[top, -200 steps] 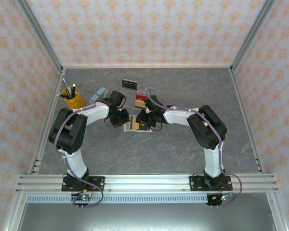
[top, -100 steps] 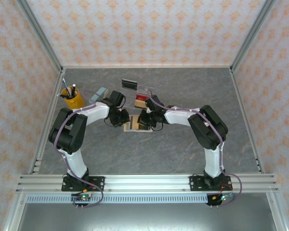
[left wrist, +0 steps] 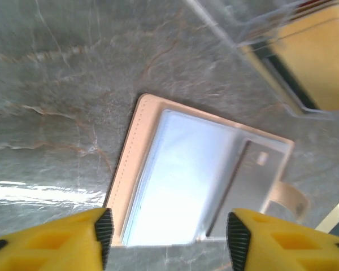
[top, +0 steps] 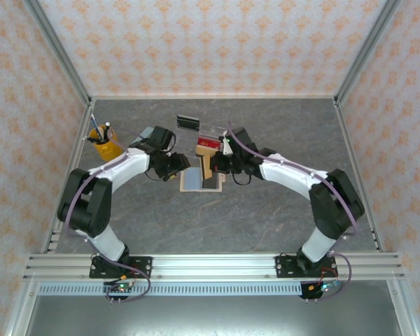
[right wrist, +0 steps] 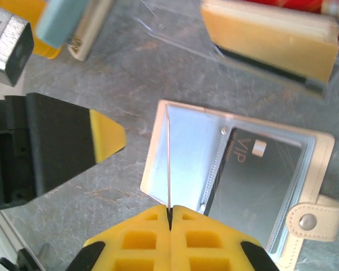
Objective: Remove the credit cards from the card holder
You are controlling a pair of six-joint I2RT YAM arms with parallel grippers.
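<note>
At frame centre in the top view, the card holder [top: 201, 180] lies open and flat. Your right gripper [right wrist: 169, 213] pinches a thin sheet [right wrist: 168, 164] seen edge-on, probably to draw it clear. Your left gripper [left wrist: 170, 226] hangs spread above, rising away after letting go of the holder.

- Grey marbled worktop [top: 266, 224], fenced by metal rails [top: 63, 63] and orange-patterned walls [top: 210, 42].
- Yellow cup [top: 106, 147] at the left edge, with pens [top: 103, 130] standing in it.
- Blue-grey block [top: 148, 132] just right of the cup.
- Clear tray [top: 213, 127] near the back, holding a tan stack [right wrist: 265, 39] and something red [top: 208, 142].
- Small dark thing [top: 187, 121] just beside the tray's left rear corner.
</note>
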